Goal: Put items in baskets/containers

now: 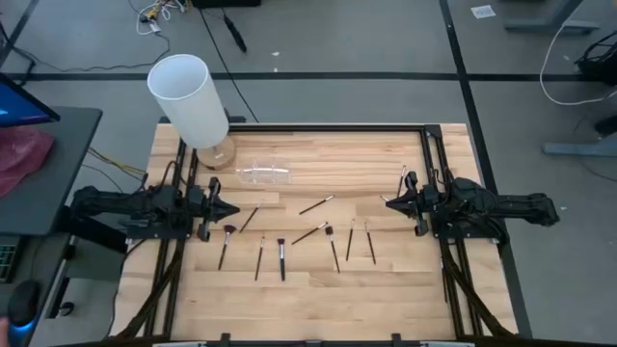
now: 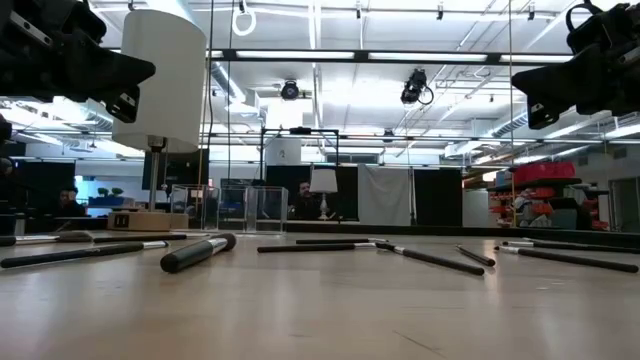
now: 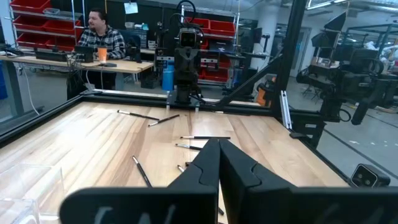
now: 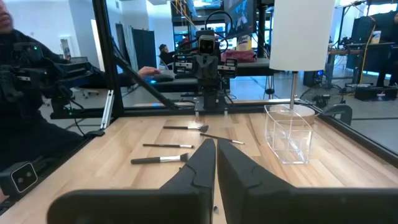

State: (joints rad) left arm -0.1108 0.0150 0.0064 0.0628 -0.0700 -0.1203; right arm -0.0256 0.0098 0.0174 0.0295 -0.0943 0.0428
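Several thin dark makeup brushes [image 1: 281, 258] lie flat and scattered across the middle of the wooden table; they also show in the low view [image 2: 200, 251]. One more brush [image 1: 403, 178] lies at the far right. The clear plastic holder [image 1: 263, 173] stands at the far middle-left and shows in the right wrist view [image 4: 289, 134]. My left gripper [image 1: 231, 212] hovers shut and empty at the table's left, above the leftmost brushes [image 1: 224, 246]. My right gripper [image 1: 388, 202] hovers shut and empty at the right. Both sets of fingers meet in the wrist views [image 3: 219, 149] [image 4: 216, 149].
A tall white cylinder on a round wooden base [image 1: 190, 101] stands at the far left corner, right beside the holder. A black frame rail [image 1: 328, 126] runs along the table's far edge and sides. A person [image 3: 99, 34] sits at a desk beyond the table.
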